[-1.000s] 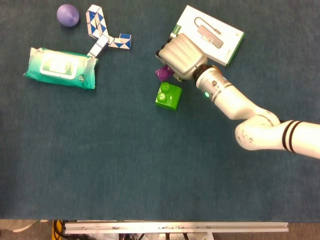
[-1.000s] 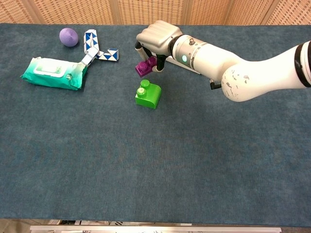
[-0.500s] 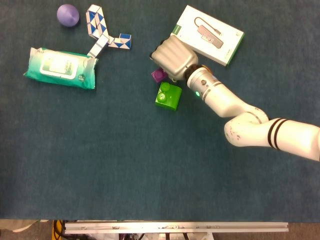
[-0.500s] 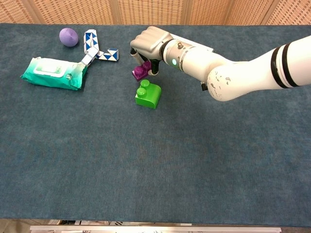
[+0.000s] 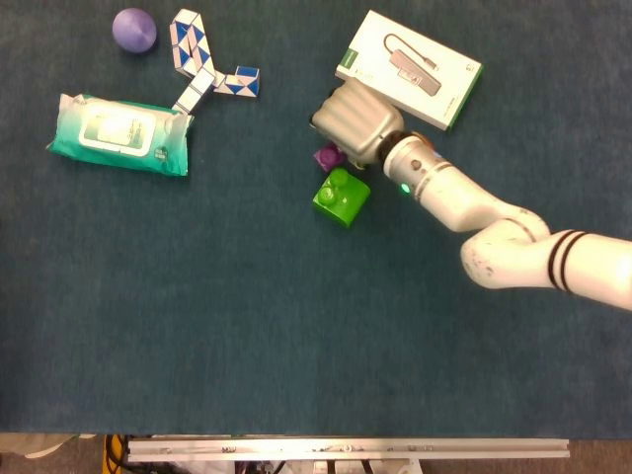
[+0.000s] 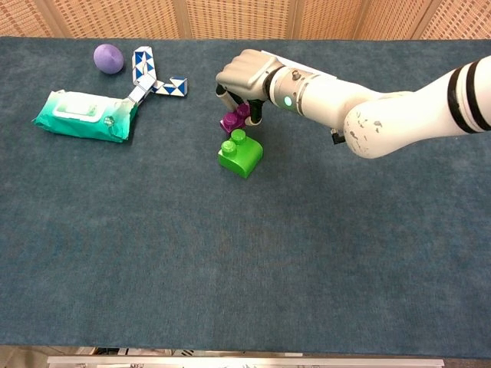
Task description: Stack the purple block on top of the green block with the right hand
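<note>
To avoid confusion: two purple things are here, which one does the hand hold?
The purple block, in the right hand beside the green block; the purple ball lies untouched.

One purple block and one green block, so two blocks in all. One purple ball at the far left. One blue-and-white folding puzzle snake. One teal pack of wet wipes. One white boxed adapter behind the robot hand. One robot hand is in view.
</note>
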Available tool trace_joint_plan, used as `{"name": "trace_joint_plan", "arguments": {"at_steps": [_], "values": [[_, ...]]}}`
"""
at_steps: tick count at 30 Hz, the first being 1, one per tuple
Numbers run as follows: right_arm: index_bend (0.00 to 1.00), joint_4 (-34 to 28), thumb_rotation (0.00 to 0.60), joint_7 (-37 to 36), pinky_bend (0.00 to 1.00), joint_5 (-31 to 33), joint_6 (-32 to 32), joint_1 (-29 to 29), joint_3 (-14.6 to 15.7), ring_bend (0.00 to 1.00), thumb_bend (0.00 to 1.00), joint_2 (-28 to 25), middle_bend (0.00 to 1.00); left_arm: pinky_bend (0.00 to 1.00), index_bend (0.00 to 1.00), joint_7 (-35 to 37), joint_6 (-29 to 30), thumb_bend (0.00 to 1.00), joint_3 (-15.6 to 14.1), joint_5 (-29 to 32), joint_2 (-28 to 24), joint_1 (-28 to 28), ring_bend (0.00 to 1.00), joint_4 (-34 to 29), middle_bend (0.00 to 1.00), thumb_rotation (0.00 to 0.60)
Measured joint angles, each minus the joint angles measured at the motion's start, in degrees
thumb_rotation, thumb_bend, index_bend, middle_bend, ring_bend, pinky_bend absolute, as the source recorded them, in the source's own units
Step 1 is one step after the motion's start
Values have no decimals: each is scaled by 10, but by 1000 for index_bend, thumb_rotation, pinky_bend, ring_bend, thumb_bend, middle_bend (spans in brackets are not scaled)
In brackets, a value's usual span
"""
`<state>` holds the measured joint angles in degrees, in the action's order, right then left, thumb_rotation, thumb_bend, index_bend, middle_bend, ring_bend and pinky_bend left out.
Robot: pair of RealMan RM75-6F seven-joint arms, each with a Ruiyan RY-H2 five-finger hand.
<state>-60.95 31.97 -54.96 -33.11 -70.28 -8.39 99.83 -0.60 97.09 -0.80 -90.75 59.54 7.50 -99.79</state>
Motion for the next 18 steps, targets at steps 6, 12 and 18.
{"name": "trace_joint_plan", "arguments": {"at_steps": [6,12,18], "values": [[612,-55,600,-5,515,-7,-11,19,16,419,263,-50,548,192,303,-1,0,228,0,-2,-1,-1,304,-2,343,600],[612,-105,600,-12,515,-12,-38,36,20,419,264,-92,548,192,303,-6,-4,228,-1,-6,-1,-3,304,-7,343,600],[612,-154,600,-28,515,-11,-53,44,11,421,263,-112,548,192,303,-10,-4,228,-2,-10,-1,-4,304,-10,343,600]]}}
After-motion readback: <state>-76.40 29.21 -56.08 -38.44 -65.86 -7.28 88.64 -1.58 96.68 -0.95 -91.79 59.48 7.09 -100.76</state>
